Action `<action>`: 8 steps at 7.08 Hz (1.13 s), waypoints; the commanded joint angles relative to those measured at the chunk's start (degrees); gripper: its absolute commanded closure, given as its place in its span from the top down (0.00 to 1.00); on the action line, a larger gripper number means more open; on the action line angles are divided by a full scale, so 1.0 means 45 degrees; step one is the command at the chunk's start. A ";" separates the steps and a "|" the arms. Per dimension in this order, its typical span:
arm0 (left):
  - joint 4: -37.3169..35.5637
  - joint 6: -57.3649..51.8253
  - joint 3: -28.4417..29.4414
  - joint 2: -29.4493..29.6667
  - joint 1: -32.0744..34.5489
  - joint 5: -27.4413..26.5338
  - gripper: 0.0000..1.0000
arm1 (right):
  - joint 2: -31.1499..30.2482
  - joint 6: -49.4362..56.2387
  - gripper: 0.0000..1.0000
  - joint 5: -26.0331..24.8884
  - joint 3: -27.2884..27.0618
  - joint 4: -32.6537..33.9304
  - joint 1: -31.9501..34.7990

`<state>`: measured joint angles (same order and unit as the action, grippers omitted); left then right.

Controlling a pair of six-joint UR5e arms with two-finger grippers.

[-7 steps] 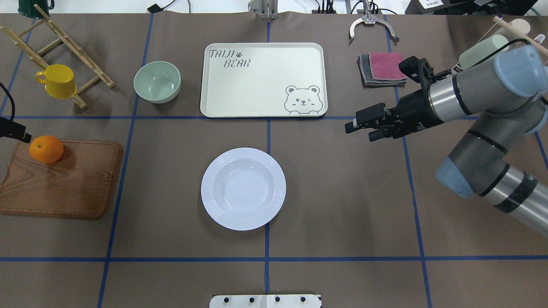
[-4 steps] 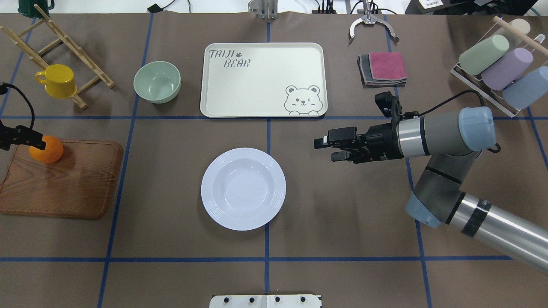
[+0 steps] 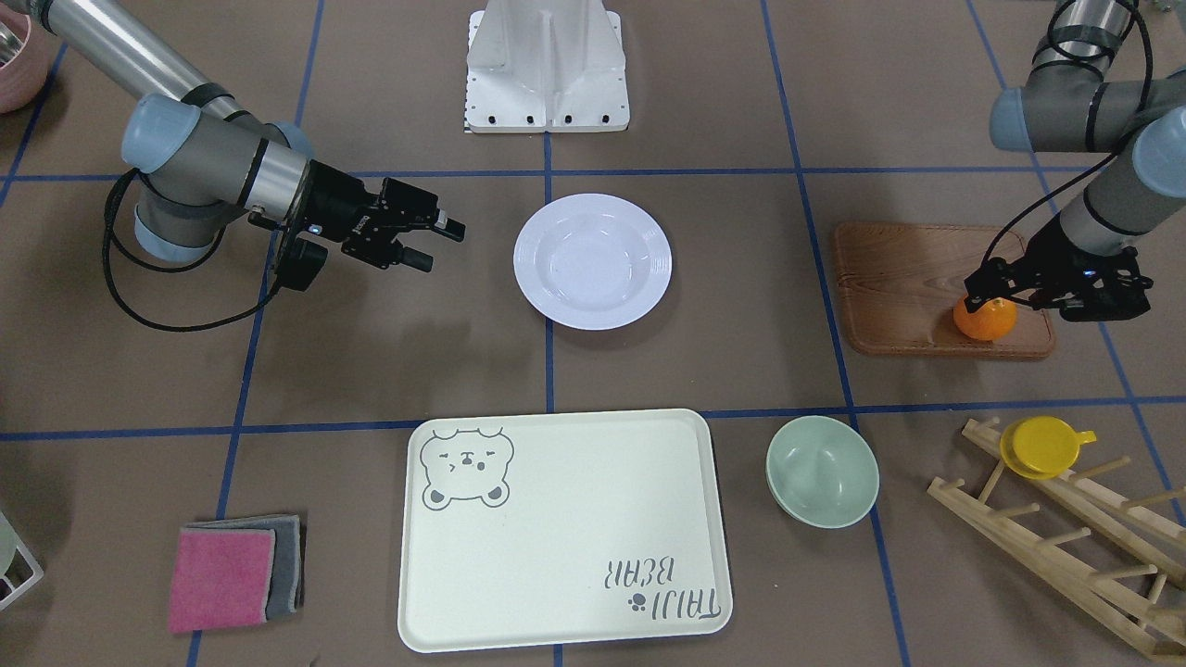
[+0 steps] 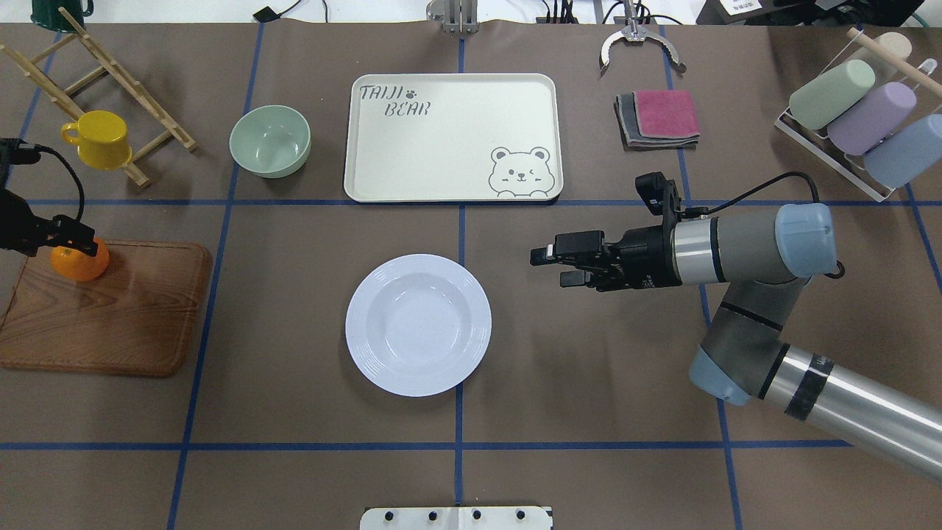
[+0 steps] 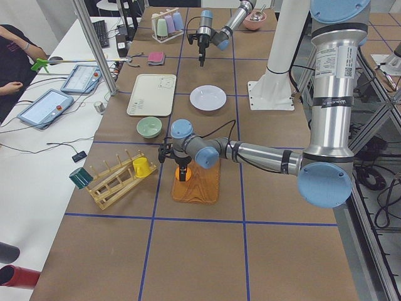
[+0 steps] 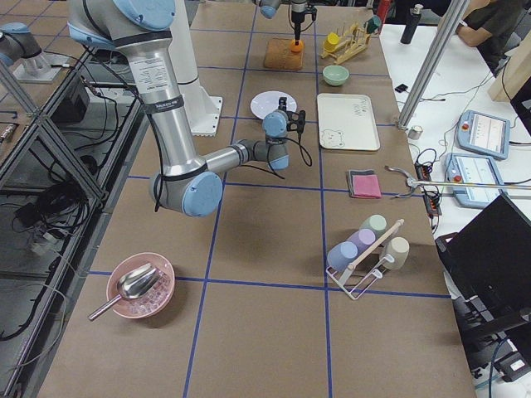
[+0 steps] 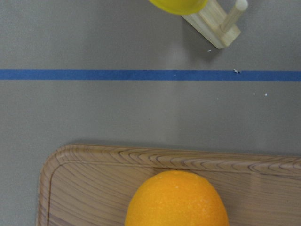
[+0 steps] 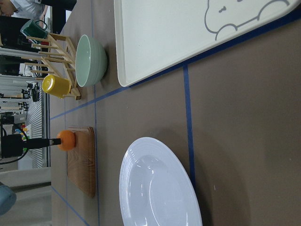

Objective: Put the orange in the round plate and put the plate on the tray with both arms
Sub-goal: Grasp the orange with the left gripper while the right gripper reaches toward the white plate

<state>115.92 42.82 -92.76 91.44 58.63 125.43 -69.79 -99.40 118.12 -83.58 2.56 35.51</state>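
The orange (image 4: 79, 265) rests on the far left corner of a wooden board (image 4: 103, 313), also shown in the front view (image 3: 985, 321) and low in the left wrist view (image 7: 176, 200). My left gripper (image 4: 82, 243) (image 3: 990, 295) is down over the top of the orange, open, fingertips just above it. The white round plate (image 4: 418, 324) (image 3: 593, 260) sits empty at the table's middle. My right gripper (image 4: 548, 266) (image 3: 443, 243) hovers open and empty to the plate's right, pointing at it. The cream tray (image 4: 449, 136) (image 3: 556, 528) lies empty beyond the plate.
A pale-green bowl (image 4: 270, 140) stands left of the tray. A yellow cup (image 4: 98, 138) hangs on a wooden rack (image 4: 140, 118). Folded cloths (image 4: 659, 118) lie right of the tray, and a rack of cups (image 4: 854, 118) stands far right.
My right gripper has swung left and down toward the plate's right side. My left gripper has moved in over the orange, which has stayed put on the board.
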 commanded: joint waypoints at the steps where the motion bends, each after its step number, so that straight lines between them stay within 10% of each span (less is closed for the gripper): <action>1: 0.0021 0.0268 0.0571 0.0575 -0.0197 -0.0022 0.98 | 0.0000 -0.0001 1.00 -0.0136 -0.0001 -0.0003 -0.0059; 6: 0.1419 0.0405 0.1390 0.0461 -0.0217 0.0036 0.97 | 0.0020 -0.0001 1.00 -0.0175 -0.0001 -0.0003 -0.0059; 8: 0.1487 0.0659 0.1414 0.0500 -0.0236 0.0115 0.78 | 0.0039 -0.0001 1.00 -0.0175 -0.0001 -0.0003 -0.0059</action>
<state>122.19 45.13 -86.65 93.59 57.63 125.77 -69.64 -99.40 117.34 -83.59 2.55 35.24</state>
